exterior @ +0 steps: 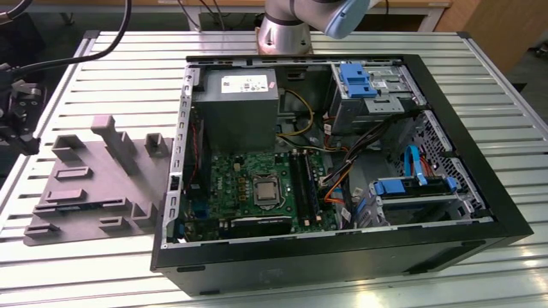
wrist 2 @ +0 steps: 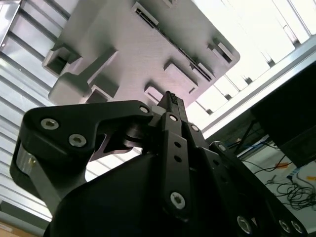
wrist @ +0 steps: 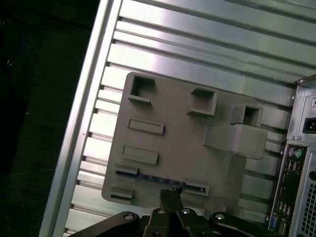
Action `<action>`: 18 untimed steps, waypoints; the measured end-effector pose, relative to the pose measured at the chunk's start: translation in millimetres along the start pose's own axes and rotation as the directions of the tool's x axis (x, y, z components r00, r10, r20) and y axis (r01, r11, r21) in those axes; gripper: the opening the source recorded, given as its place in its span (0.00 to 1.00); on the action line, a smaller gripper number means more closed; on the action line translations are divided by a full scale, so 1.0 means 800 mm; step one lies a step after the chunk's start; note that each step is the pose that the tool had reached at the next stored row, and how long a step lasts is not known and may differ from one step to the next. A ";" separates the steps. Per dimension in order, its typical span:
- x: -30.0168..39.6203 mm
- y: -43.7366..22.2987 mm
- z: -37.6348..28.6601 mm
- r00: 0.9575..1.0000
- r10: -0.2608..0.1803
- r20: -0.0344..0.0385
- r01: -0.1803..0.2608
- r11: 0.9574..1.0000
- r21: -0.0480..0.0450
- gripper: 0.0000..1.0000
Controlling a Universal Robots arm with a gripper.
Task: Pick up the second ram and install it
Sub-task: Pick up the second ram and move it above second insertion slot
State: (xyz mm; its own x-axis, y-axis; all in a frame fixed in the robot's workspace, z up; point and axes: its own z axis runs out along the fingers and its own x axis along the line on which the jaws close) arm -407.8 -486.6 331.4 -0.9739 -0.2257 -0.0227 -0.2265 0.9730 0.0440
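Observation:
A grey holder tray [exterior: 94, 186] lies on the slatted table, at the exterior view's left of the open computer case [exterior: 342, 256]. A thin dark strip with a bluish edge, the second ram [wrist: 148, 177], stands on edge in a long slot near one border of the tray [wrist: 173, 128], and it is also visible as the ram [exterior: 73, 206] in the exterior view. My gripper [wrist: 169, 193] hovers above that border, fingertips together and apart from the ram. In the second wrist view the gripper [wrist 2: 171, 100] is shut with nothing held. It appears as the gripper [exterior: 24, 138] at the far left edge.
Inside the case lies the motherboard [exterior: 248, 173], with the CPU socket [exterior: 265, 190] and long memory slots [exterior: 304, 183] beside it. Orange and black cables [exterior: 338, 173], blue drive brackets [exterior: 355, 80] and the power supply [exterior: 240, 102] crowd the case. Upright grey blocks [exterior: 120, 144] rise from the tray.

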 end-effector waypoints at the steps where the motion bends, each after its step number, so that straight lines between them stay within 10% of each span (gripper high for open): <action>1: 0.0000 0.0000 0.0000 1.000 -0.013 -0.001 0.013 1.000 0.000 0.11; 10: 0.0000 0.0000 0.0001 0.992 -0.128 -0.006 0.128 0.992 -0.003 0.11; 18: 0.0000 0.0000 0.0002 0.972 -0.234 -0.010 0.234 0.972 -0.006 0.11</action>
State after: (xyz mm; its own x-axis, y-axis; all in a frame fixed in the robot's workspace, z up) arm -407.8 -486.6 331.2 -0.8938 -0.4479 -0.0226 -0.4485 0.8927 0.0439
